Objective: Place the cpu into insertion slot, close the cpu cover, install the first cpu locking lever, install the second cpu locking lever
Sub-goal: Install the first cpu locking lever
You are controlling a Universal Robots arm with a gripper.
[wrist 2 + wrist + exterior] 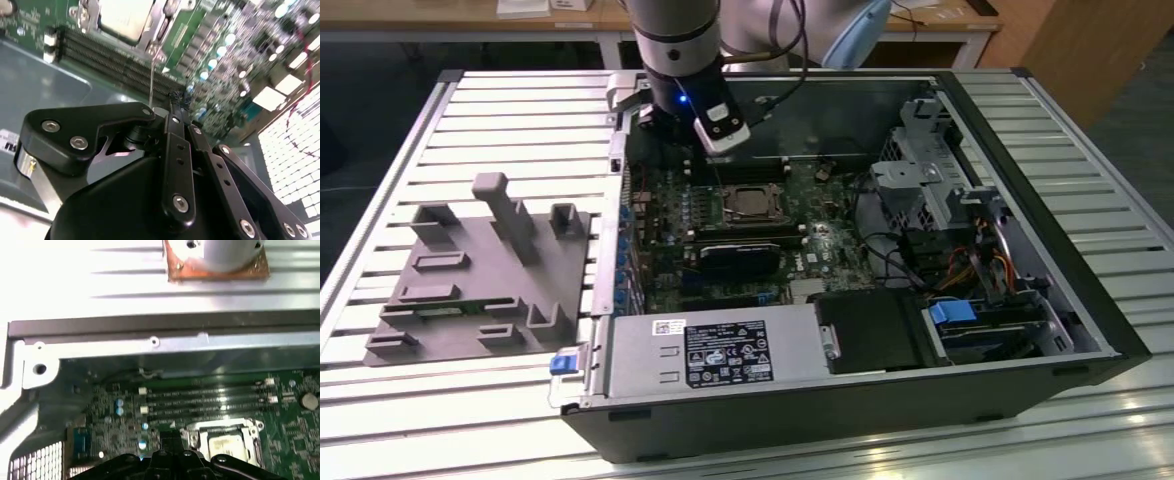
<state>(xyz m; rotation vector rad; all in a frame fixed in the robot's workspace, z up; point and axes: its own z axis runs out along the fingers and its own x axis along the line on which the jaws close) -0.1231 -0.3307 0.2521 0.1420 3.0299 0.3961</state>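
Where the slatted metal bench (494, 110) fills the exterior view, an open computer case (1067, 300) lies on its side, with a grey moulded fixture (480, 270) resting on the slats just beside it on the exterior view's left. Pale wooden desks (454, 15) stand behind the bench at the back of the room. The arm (678, 60) reaches down into the far side of the case, above the green motherboard (667, 230).

The cpu (750, 203) sits in the insertion slot (252, 452), its pale metal top showing in both wrist views. The cpu cover (162, 22) lies flat around it as a silver frame. Long black memory slots (200, 400) run alongside the socket.

The pincer (172, 106) hangs over the board near the socket, and its black fingers (176, 150) are drawn together at the tips. A thin metal rod (151, 75) rises from the socket's edge to the pincer's tips. It is not pinched between them.
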